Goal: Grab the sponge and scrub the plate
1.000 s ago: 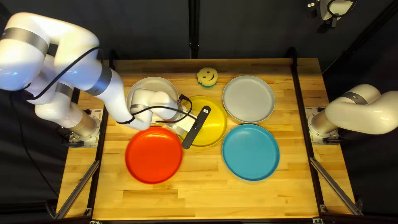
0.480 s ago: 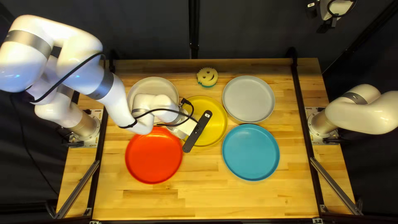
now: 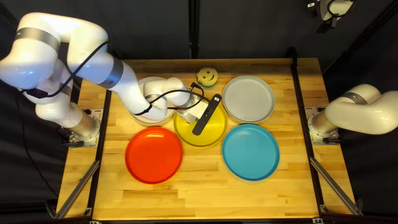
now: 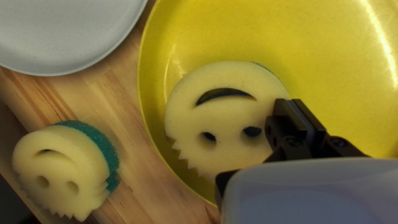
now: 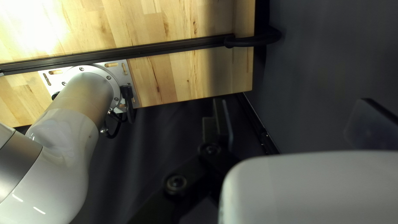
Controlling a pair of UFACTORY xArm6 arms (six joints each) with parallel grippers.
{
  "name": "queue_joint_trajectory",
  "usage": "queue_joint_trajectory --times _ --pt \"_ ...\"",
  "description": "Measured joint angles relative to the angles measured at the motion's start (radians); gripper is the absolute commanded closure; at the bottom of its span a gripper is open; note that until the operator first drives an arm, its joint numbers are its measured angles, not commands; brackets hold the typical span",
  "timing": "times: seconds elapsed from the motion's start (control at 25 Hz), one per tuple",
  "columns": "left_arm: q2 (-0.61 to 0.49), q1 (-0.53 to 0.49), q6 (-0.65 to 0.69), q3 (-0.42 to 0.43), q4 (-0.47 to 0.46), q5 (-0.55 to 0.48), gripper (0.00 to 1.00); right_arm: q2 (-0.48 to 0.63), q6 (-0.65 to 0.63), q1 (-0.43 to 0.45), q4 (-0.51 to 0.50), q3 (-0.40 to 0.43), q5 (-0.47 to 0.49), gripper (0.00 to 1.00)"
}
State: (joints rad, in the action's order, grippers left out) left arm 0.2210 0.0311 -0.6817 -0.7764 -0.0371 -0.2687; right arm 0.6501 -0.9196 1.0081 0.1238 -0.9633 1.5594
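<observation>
Tabletop of pale striped wood (image 3: 248,199) spans the top left view, with our two white arms at its sides: the left arm (image 3: 91,45) reaching in, the right arm (image 3: 365,112) held well away. Five round plates lie between them: a shallow yellow plate (image 3: 217,124) under our left gripper, with a red plate (image 3: 153,155), a blue plate (image 3: 251,152), a light grey plate (image 3: 248,98) and an off-white plate (image 3: 146,82) around it.

In the left wrist view, a round cream foam sponge (image 4: 226,114) with a smiling face cut through it is inside the yellow plate, near its rim. A second cream sponge (image 4: 58,170), backed in teal, rests on the wood outside. Our left gripper (image 4: 295,103) has its black fingers drawn close, pinching the first sponge by its edge. Our right gripper (image 5: 293,110) is spread wide, with nothing in it.

We judge scrubbing to be the step in hand. The blue edge peeping from beneath suggests the rough side faces down, so we should press lightly and level, letting the foam give without driving our fingertips into the plate. Short overlapping arcs, from the rim in across the middle, would cover the surface. Held only at one edge, the sponge may twist or fold; pushing hard at the raised rim could slide the plate.
</observation>
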Motion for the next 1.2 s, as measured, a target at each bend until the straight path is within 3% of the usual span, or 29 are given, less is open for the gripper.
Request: queue_joint_trajectory --times 0.56,0.92,1.2 --pt "-0.024 -0.149 0.250 0.030 0.151 -0.004 1.00 0.000 0.000 0.000 0.000 0.000 0.000 0.00" --pt "0.016 -0.089 0.116 -0.019 0.086 -0.007 1.00 0.000 0.000 0.000 0.000 0.000 0.000 0.00" --pt "0.091 -0.037 -0.022 -0.112 0.000 -0.016 1.00 0.000 0.000 0.000 0.000 0.000 0.000 0.00"
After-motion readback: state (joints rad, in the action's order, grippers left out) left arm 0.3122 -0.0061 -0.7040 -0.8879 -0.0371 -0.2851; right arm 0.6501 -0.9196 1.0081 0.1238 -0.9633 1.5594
